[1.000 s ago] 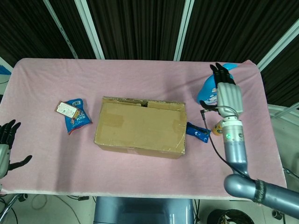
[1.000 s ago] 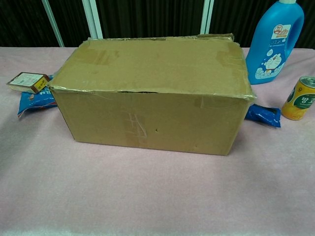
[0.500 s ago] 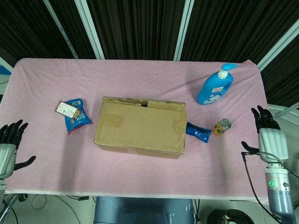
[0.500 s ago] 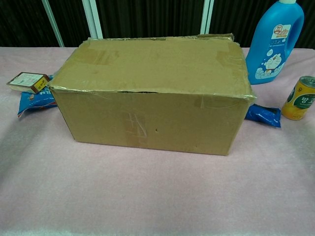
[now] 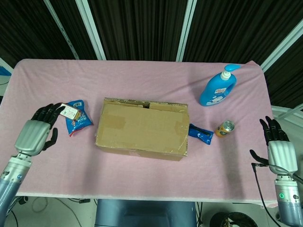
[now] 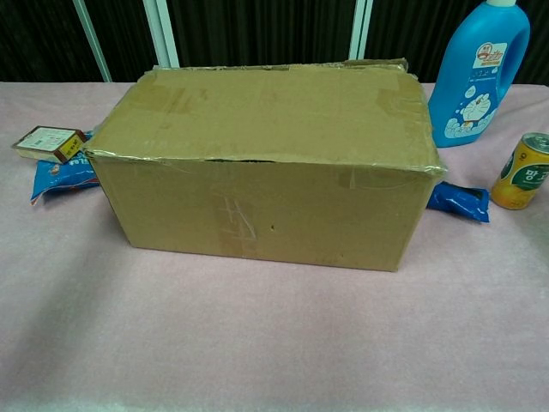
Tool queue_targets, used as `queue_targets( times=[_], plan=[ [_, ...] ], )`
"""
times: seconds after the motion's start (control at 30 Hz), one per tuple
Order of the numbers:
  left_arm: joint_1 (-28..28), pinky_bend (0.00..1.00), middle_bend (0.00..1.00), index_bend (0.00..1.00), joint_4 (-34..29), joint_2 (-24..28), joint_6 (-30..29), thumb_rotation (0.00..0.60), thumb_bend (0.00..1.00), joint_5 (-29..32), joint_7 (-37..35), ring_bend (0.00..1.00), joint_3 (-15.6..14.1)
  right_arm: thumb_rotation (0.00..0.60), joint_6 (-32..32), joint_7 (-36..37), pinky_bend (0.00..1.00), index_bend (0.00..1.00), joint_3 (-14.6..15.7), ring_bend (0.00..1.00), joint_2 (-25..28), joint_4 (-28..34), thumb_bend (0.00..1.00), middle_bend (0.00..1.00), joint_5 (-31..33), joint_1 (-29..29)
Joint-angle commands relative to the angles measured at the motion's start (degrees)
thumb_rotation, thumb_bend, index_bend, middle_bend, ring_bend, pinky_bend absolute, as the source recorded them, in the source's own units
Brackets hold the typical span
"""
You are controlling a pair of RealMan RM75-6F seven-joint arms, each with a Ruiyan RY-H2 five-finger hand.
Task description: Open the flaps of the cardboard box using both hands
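One closed cardboard box (image 5: 142, 131), left hand (image 5: 37, 134) perhaps loosely curled, right hand (image 5: 279, 150) fingers apart, both empty

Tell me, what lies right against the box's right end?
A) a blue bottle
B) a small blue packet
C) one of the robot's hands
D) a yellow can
B: the blue packet lies at the right end of the box, while the can, bottle and right hand are all farther off.
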State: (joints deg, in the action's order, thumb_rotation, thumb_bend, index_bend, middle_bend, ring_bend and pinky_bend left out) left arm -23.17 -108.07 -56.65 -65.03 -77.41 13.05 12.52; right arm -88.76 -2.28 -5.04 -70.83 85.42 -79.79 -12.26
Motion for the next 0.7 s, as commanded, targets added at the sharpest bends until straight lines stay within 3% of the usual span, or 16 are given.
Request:
queue_targets(
  times=[0.03, 0.2, 0.33, 0.7],
  plan=[
    [-8.92, 0.17, 0.09, 0.06, 0.0, 0.78, 9.21, 0.6, 0.82, 8.5, 5.07, 0.05, 5.22, 0.6, 0.27, 1.1, 0.23, 0.0, -0.22, 0.0, -0.27, -0.74, 0.26, 0.0, -0.25, 0.29],
    [-17.83, 0.23, 0.17, 0.12, 4.1, -1.1, 17.75, 0.6, 0.91, 18.93, 10.36, 0.11, 7.51, 0.6, 0.66, 2.16, 0.23, 0.0, -0.54, 0.0, -0.44, -1.2, 0.26, 0.0, -0.49, 0.5],
    [-23.47, 0.3, 0.26, 0.19, 7.31, -3.36, 21.22, 0.6, 0.94, 24.74, 13.35, 0.19, 8.08, 0.6, 0.99, 2.62, 0.23, 0.0, -0.79, 0.0, -0.61, -1.67, 0.26, 0.0, -0.48, 0.63],
    [-33.41, 0.33, 0.31, 0.23, 12.71, -8.86, 24.79, 0.6, 0.97, 35.23, 18.29, 0.23, 5.68, 0.6, 1.87, 2.88, 0.23, 0.0, -1.28, 0.0, -0.84, -1.81, 0.26, 0.0, -0.55, 0.97]
  ],
)
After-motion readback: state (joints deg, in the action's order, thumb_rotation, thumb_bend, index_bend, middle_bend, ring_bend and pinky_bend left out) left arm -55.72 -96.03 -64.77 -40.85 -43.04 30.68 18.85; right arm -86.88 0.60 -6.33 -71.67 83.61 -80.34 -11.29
